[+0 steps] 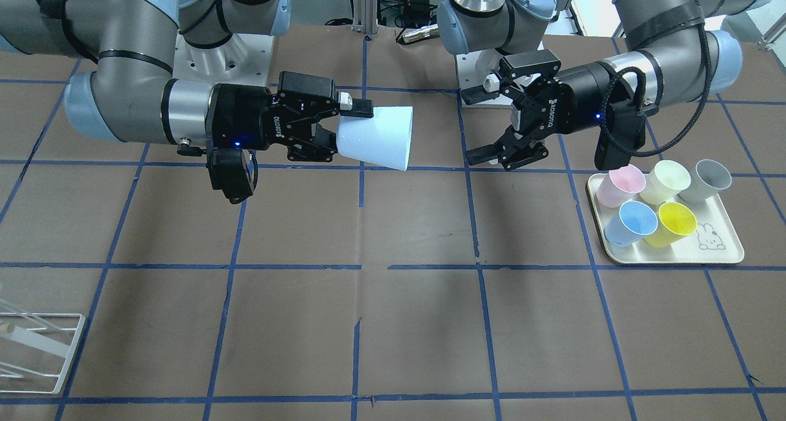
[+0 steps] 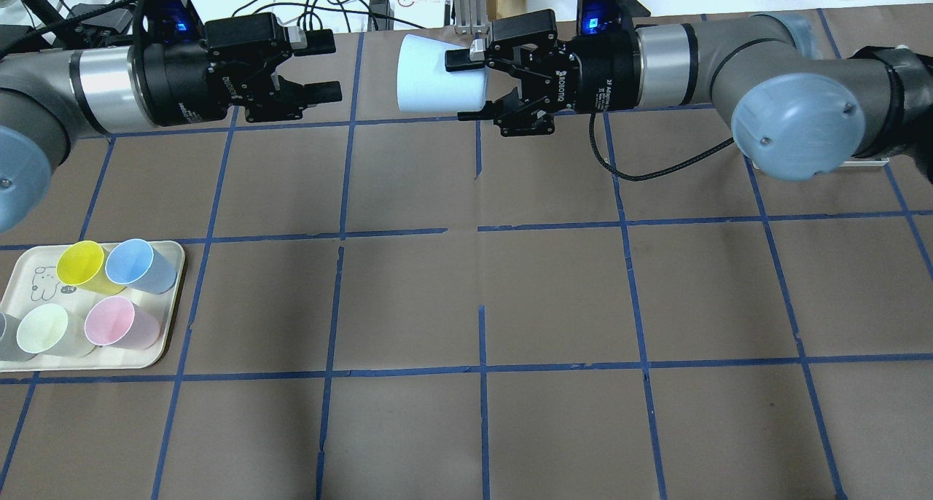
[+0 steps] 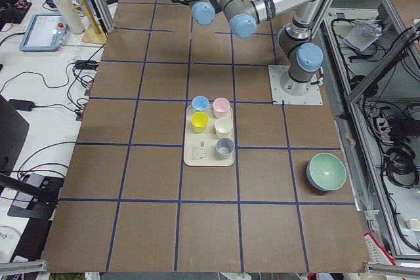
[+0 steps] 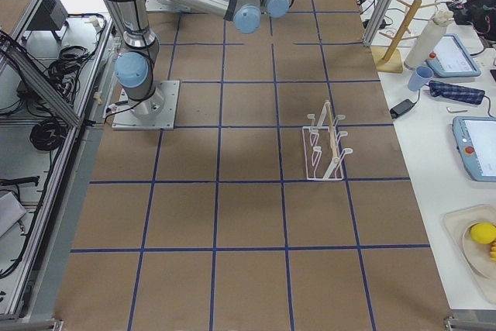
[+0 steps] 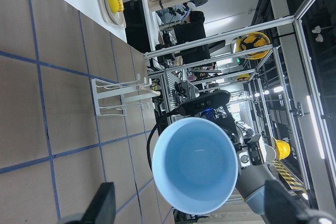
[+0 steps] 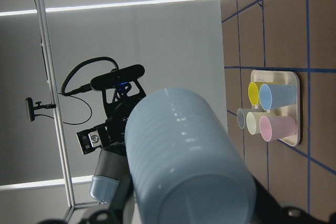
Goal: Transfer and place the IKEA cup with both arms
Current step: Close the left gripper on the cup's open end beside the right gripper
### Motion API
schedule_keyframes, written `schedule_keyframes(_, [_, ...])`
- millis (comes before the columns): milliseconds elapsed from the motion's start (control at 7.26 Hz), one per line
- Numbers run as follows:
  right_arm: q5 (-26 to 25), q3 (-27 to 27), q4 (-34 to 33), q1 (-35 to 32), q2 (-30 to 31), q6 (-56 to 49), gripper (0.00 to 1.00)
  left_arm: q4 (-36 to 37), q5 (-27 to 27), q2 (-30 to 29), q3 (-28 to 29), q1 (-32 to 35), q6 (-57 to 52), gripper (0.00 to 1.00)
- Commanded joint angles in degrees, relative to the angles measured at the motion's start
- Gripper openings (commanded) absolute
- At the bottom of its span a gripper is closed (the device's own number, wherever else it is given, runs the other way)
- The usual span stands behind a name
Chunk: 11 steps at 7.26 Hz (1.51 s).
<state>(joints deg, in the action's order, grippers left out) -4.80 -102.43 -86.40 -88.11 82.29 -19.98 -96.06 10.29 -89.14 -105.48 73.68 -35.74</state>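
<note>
The right gripper (image 2: 464,86) pinches the IKEA cup (image 2: 436,73) near its narrow base. It holds the cup on its side above the table (image 2: 554,296) at 12 o'clock in the overhead view, mouth toward 9 o'clock. The black jaws cover part of the base. The left gripper (image 2: 326,66), jaws spread wide, hangs apart from the cup at its 9 o'clock. In the left wrist view the cup's mouth hides most of the right gripper. At 8 o'clock sits a tray (image 1: 734,252); its grey cup (image 1: 712,178) is cut off by the overhead edge.
</note>
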Motion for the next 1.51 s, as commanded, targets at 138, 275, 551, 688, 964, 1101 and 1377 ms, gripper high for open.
schedule_keyframes(138, [0.14, 0.21, -0.17, -2.59, -0.02, 3.01, 0.15, 0.17, -0.18, 0.46, 1.5, 4.79, 3.13, 1.0])
schedule_keyframes(275, [0.14, 0.12, -0.17, -2.68, 0.06, 3.02, 0.15, 0.09, -0.18, 0.55, 1.16, 5.24, 3.13, 1.0])
schedule_keyframes(551, [0.14, 0.12, -0.17, -2.77, 0.15, 3.2, 0.15, 0.17, -0.1, 0.55, 1.33, 4.89, 2.78, 0.52])
schedule_keyframes(688, [0.14, 0.21, -0.17, -2.77, 0.07, 3.28, 0.15, 0.17, -0.18, 0.46, 1.24, 4.72, 2.95, 0.36])
schedule_keyframes(964, [0.14, 0.3, -0.17, -2.77, 0.06, 3.37, 0.15, 0.17, -0.18, 0.46, 1.06, 4.71, 2.96, 0.23])
schedule_keyframes(1101, [0.14, 0.3, -0.17, -2.77, 0.06, 3.29, 0.15, 0.26, -0.18, 0.37, 1.07, 4.71, 2.87, 0.16])
schedule_keyframes(1377, [0.23, 0.38, -0.17, -2.77, -0.02, 3.29, 0.28, 0.26, -0.18, 0.37, 1.5, 4.54, 2.95, 0.11])
